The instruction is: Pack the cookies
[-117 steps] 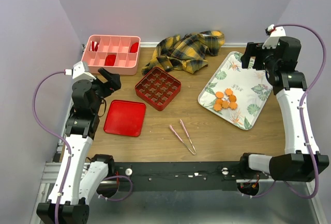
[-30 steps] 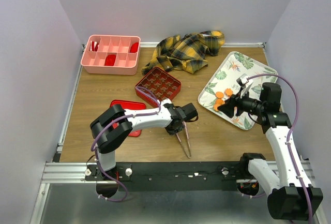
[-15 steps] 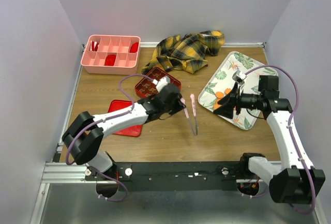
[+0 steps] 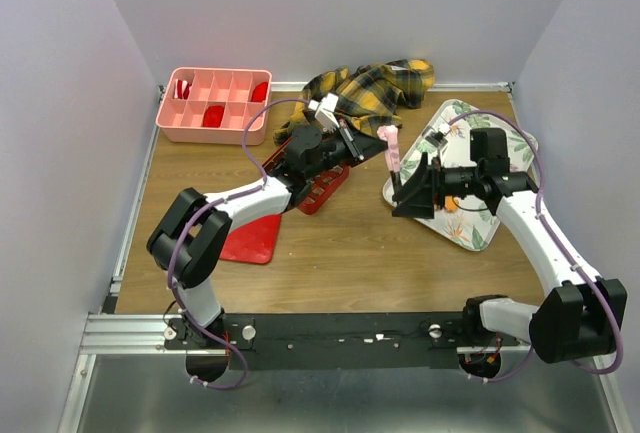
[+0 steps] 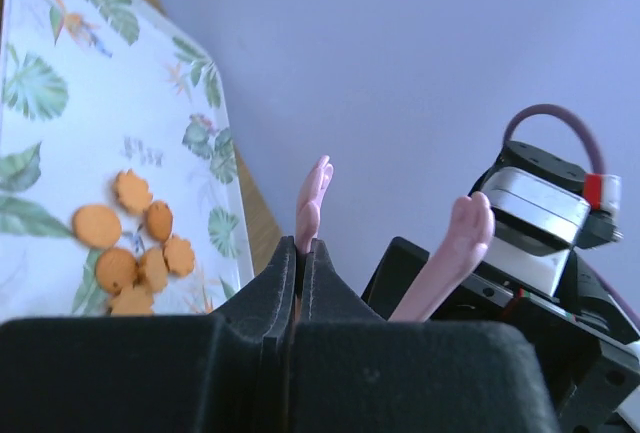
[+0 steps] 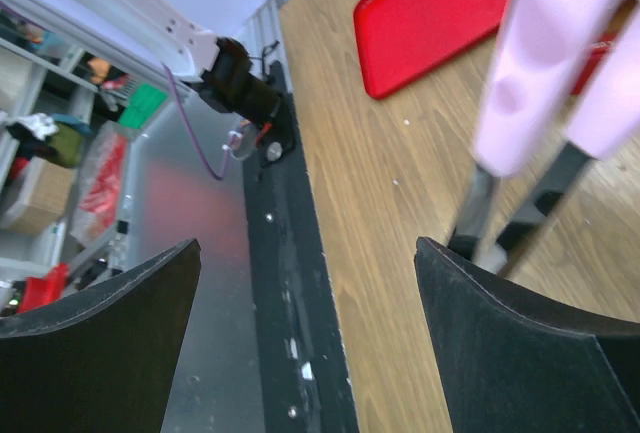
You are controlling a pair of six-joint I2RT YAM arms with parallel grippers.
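wooden table, arms leaning in; cookies lie heaped on the floral tray, none packed as far as i can see; left gripper pinches pink tongs; right gripper gapes wide, empty; red gridded box waits unfilled, i'd judge.

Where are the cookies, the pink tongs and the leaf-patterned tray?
cookies [image 5: 152, 267], left wrist view, on a middle disc of the cluster.
pink tongs [image 5: 312, 198], left wrist view, on the pink tip nearer the tray.
leaf-patterned tray [image 5: 100, 103], left wrist view, on its bare surface above the cookies.
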